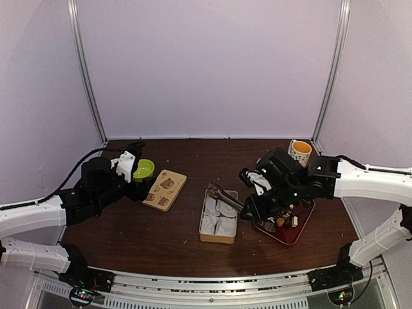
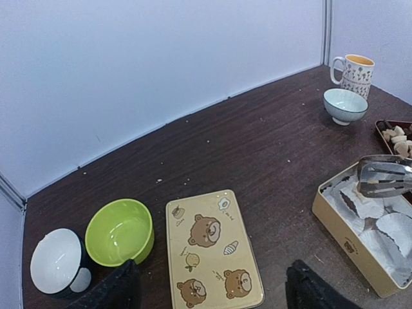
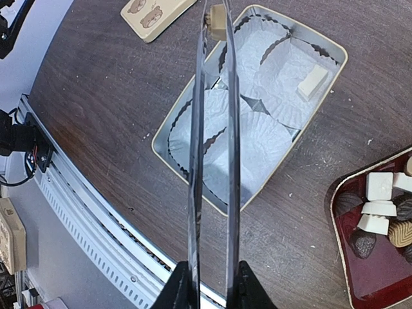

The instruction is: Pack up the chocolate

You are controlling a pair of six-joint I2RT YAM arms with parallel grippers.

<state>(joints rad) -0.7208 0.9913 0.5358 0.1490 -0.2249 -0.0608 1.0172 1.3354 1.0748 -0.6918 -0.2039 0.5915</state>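
Metal tongs [image 3: 212, 148] sit in the right gripper [image 3: 211, 291], whose jaws are pressed onto the tong arms. The tong tips pinch one tan piece [image 3: 217, 22] of chocolate at the far corner of the tin [image 2: 347, 241], on the side facing the lid [image 3: 154, 13].

In the top view the tin sits just off the centre of the table [image 1: 193, 161], toward 6 o'clock. White liners [image 3: 257, 145] fill it. One white piece [image 3: 312, 82] lies in a liner at the far end.

The remaining chocolate [image 3: 378, 207] lies on the red tray [image 3: 380, 277] at 4 o'clock, just beside the tin.

The left gripper [image 2: 212, 293] hangs at 9 o'clock with its jaws spread wide, holding nothing, near the lid.

A green bowl [image 2: 119, 232] and a white bowl [image 2: 56, 261] stand at 10 o'clock, beside the lid. A mug [image 2: 353, 71] and a blue bowl [image 2: 345, 105] stand at 2 o'clock.
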